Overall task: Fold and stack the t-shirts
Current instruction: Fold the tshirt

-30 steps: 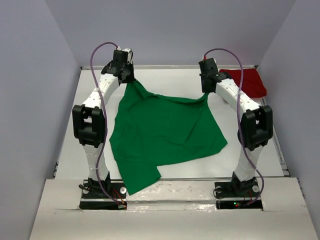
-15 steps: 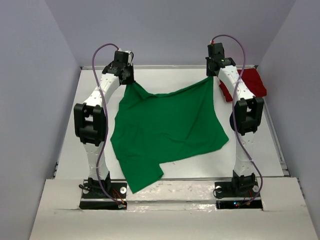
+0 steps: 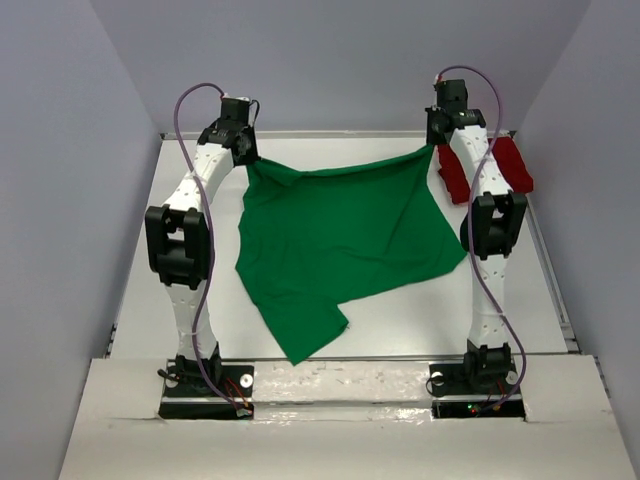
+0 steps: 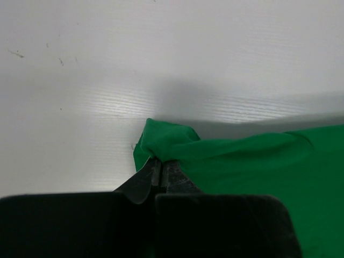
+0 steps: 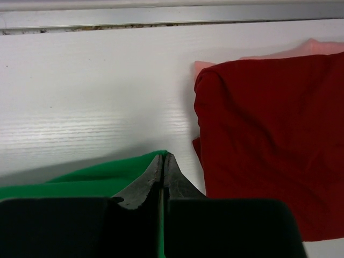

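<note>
The bright green t-shirt [image 3: 340,240] hangs stretched between both arms near the table's far edge, its lower part trailing toward the near edge. My left gripper [image 3: 248,160] is shut on its far left corner; in the left wrist view the green t-shirt [image 4: 258,161] bunches at my left gripper [image 4: 159,164]. My right gripper [image 3: 432,150] is shut on the far right corner; the right wrist view shows my right gripper [image 5: 163,158] pinching the green t-shirt [image 5: 97,180]. The dark red t-shirt [image 3: 510,165] lies folded at the far right, and this dark red t-shirt [image 5: 269,140] sits just right of the right fingers.
The white table [image 3: 180,300] is ringed by a low rim, with a metal edge strip [image 5: 161,16] along the far side. Grey walls stand close on the left, right and back. Both arm bases sit at the near edge.
Both grippers have moved further apart with the green t-shirt, the right one also back. The shirt's top edge is now stretched taut and its lower part has slid away from the near edge.
</note>
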Action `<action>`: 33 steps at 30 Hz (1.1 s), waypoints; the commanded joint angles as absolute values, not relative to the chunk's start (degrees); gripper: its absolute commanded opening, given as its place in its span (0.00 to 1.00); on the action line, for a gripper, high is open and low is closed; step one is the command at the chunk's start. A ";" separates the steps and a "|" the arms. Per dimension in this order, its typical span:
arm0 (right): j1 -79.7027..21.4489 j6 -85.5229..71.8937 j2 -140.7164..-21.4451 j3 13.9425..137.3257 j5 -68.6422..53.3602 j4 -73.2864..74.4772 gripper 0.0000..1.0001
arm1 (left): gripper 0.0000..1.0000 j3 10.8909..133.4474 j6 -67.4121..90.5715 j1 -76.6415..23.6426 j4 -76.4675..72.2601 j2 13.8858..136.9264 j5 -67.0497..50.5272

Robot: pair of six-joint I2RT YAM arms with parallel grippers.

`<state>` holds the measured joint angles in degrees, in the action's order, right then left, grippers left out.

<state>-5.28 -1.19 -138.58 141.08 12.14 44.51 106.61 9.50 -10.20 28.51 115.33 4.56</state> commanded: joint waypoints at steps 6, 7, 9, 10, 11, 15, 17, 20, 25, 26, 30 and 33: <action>-3.69 1.14 -140.80 143.88 7.48 43.59 0.00 | 0.00 109.60 11.07 -9.49 29.00 116.46 2.38; -3.69 0.88 -140.80 143.62 7.38 43.68 0.00 | 0.00 109.34 11.60 -9.58 29.44 116.46 1.76; -3.69 0.62 -140.80 142.39 6.68 43.68 0.00 | 0.00 108.02 12.39 -10.20 29.88 115.93 1.93; -3.69 0.44 -140.54 141.86 6.42 43.68 0.00 | 0.00 107.50 12.91 -11.41 29.97 115.58 2.11; -3.69 0.18 -139.93 140.12 6.50 43.07 0.00 | 0.00 106.71 13.09 -12.21 30.14 114.88 2.20; -3.69 0.18 -138.52 137.03 6.68 42.28 0.00 | 0.00 104.34 14.33 -16.25 31.03 112.68 1.15; -3.69 0.18 -137.46 135.53 6.77 42.19 0.00 | 0.00 102.84 15.20 -18.36 30.76 111.02 0.62; -3.69 -1.56 -136.23 134.03 7.03 42.01 0.00 | 0.00 98.72 16.61 -20.29 29.71 108.73 -1.82; -3.69 -1.85 -134.83 132.45 8.17 42.01 0.00 | 0.00 94.05 18.19 -21.80 28.83 104.42 -2.03; -3.69 -1.67 -134.74 132.36 8.17 42.01 0.00 | 0.00 93.09 18.28 -22.06 28.74 102.59 -1.24; -3.69 -1.84 -134.47 131.92 7.91 42.01 0.00 | 0.00 88.26 19.07 -22.32 28.48 99.41 -0.70; -3.69 -2.55 -134.38 131.22 8.78 42.54 0.00 | 0.00 86.14 19.51 -22.50 29.27 98.27 1.56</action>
